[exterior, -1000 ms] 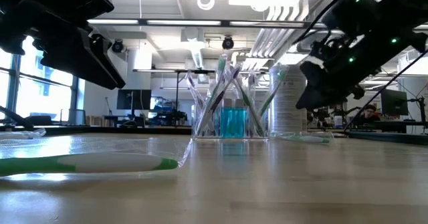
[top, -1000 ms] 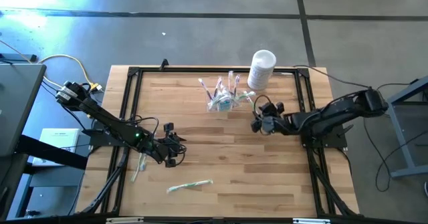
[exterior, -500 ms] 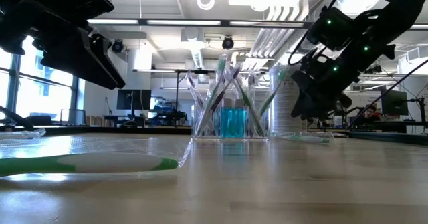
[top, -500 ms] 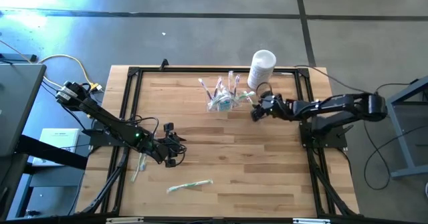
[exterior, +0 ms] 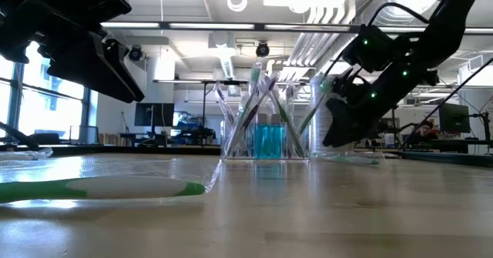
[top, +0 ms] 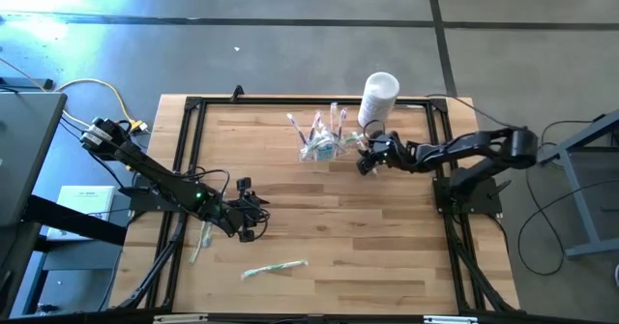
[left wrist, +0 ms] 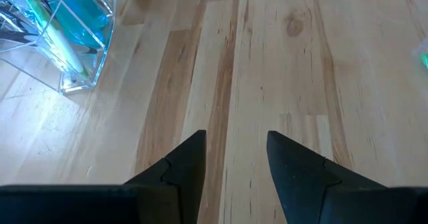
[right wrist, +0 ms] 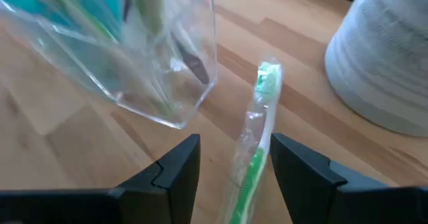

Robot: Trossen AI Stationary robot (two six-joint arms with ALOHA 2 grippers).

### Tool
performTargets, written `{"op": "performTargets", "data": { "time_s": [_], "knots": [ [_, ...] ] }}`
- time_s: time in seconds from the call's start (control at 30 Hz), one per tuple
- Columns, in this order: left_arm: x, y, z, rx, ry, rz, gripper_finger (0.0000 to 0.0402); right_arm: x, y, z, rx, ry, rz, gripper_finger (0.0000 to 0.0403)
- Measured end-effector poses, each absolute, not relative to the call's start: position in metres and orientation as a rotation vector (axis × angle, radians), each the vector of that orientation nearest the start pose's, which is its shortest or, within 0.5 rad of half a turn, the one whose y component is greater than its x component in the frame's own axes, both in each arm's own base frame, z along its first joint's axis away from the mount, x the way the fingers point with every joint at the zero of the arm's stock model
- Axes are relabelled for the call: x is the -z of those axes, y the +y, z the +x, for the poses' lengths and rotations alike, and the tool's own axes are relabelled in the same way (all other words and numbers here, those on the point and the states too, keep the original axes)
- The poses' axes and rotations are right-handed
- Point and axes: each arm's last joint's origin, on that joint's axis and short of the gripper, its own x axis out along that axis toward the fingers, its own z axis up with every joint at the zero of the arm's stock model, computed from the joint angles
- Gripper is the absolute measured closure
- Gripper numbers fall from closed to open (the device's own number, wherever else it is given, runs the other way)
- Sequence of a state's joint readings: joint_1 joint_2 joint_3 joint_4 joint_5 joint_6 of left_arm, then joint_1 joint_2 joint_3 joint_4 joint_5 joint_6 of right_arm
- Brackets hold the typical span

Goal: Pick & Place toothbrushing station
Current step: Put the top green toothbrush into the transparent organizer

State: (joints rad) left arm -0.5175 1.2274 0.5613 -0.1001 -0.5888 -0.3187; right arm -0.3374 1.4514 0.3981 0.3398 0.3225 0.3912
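Observation:
The toothbrushing station (top: pixel 324 142) is a clear plastic holder with upright compartments, several toothbrushes and a blue insert; it stands on its base at the table's far middle and shows in the low view (exterior: pixel 266 135), the left wrist view (left wrist: pixel 63 33) and the right wrist view (right wrist: pixel 144 57). My right gripper (top: pixel 364 162) is open just right of it, low over a wrapped green toothbrush (right wrist: pixel 257 140) that lies on the table between its fingers; I cannot tell whether they touch it. My left gripper (top: pixel 253 218) is open and empty at the near left.
A white cylindrical container (top: pixel 378 99) stands at the far edge, right of the station. A wrapped green toothbrush (top: pixel 275 268) lies near the front edge and another (top: pixel 203 239) by the left arm. A black frame (top: pixel 193 111) borders the table.
My right gripper has gone toward the table's far edge and left, down toward the station and the wrapped toothbrush beside it. The station has stayed in place.

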Motion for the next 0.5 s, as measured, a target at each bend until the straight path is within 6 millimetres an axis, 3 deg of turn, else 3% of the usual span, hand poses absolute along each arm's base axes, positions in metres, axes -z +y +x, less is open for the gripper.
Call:
{"op": "performTargets", "data": {
  "time_s": [0.2,0.5],
  "knots": [
    [-0.184,-0.098,0.205,-0.169,0.629,0.096,0.025,-0.106,-0.096,0.221,0.813,0.609,0.279,0.0229],
    [-0.184,-0.098,0.205,-0.17,0.633,0.098,0.025,-0.093,-0.111,0.218,0.834,0.628,0.322,0.0229]
  ]
}}
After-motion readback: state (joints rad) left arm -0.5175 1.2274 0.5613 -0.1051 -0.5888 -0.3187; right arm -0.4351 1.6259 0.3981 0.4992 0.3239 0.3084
